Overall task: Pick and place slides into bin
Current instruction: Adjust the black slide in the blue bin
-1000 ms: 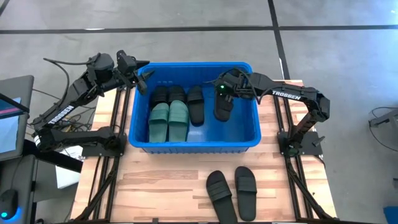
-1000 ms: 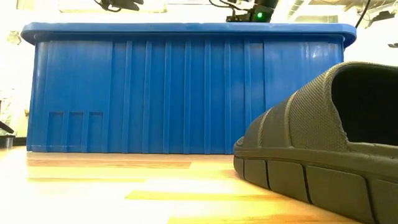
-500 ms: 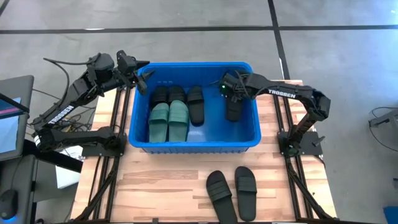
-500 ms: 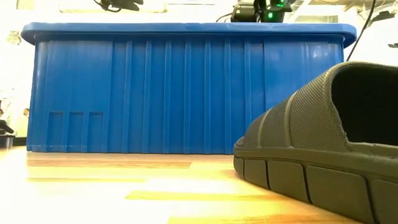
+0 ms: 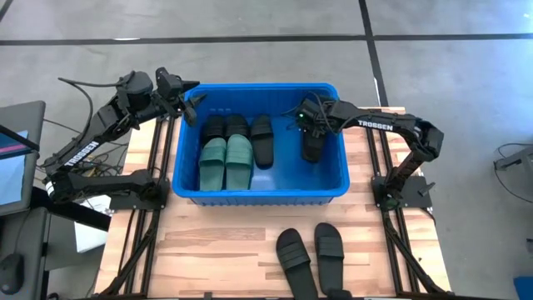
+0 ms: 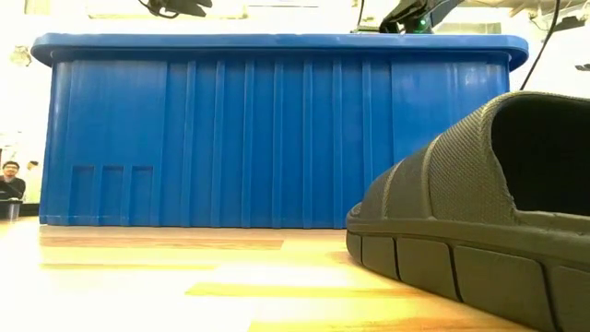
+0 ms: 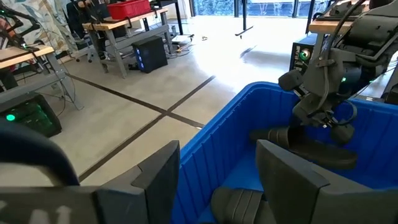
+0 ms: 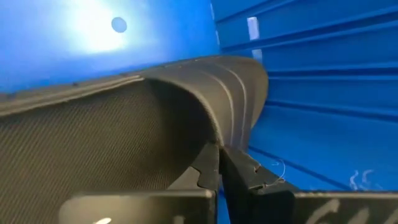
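We look down on a wooden desk (image 5: 216, 242) carrying the bright blue bin (image 5: 260, 194), with grey floor around it and a monitor (image 5: 17, 158) at the left edge. From desk height the bin's ribbed wall (image 6: 277, 138) blocks nearly everything behind it, and one black slide (image 6: 479, 212) fills the near right of that picture. A person (image 6: 11, 177) shows faintly in the room to the bin's left.

Two black slides (image 5: 310, 257) lie side by side on the desk in front of the bin, outside it. Inside the bin, on its left half, a pair of sage green slides (image 5: 226, 162) lies next to each other, with black slides (image 5: 226, 127) just behind them and another black slide (image 5: 262, 140) just to their right.

The right gripper (image 5: 310, 125) reaches down into the right part of the bin, and its jaws are clenched on the strap edge of a black slide (image 5: 312, 147), which hangs lengthwise below them, close to the bin's right wall. The right wrist view shows the strap (image 8: 205, 106) pinched right where the two fingers meet.

The left gripper (image 5: 190, 107) waits at the bin's far left corner, above the rim, its jaws released and holding nothing.
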Robot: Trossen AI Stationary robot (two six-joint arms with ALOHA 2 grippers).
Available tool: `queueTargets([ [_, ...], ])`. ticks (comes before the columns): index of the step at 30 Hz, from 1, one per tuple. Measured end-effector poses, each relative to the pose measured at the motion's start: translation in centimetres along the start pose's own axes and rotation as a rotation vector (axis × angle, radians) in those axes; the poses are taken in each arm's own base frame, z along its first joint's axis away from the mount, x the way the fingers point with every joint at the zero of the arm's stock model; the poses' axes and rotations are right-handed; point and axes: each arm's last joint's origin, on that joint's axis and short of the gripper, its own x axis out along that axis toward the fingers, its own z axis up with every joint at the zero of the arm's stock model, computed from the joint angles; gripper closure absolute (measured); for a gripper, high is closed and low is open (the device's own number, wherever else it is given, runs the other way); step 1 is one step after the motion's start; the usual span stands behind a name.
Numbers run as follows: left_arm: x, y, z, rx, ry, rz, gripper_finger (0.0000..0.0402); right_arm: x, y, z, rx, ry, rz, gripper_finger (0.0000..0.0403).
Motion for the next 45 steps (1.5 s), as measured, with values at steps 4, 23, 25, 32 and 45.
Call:
queueTargets([
  [4,0.0,0.0,0.0,0.0,0.0,0.0,0.0203,0.3,-0.5,-0.2,-0.003,-0.001,0.006,0.0403],
  [23,0.0,0.1,0.0,-0.023,0.002,0.02,0.0203,1.6,-2.8,-1.1,0.012,-0.052,0.13,0.0403],
  [25,0.0,0.1,0.0,-0.023,0.002,0.021,0.0203,1.6,-2.8,-1.2,0.014,-0.056,0.146,0.0403],
  [32,0.0,0.1,0.0,-0.032,-0.002,0.028,0.0203,1.6,-2.8,-1.4,-0.044,-0.057,0.185,0.0402],
  [45,0.0,0.1,0.0,-0.048,-0.003,0.028,0.0203,1.8,-2.7,-1.5,-0.15,-0.078,0.222,0.0402],
])
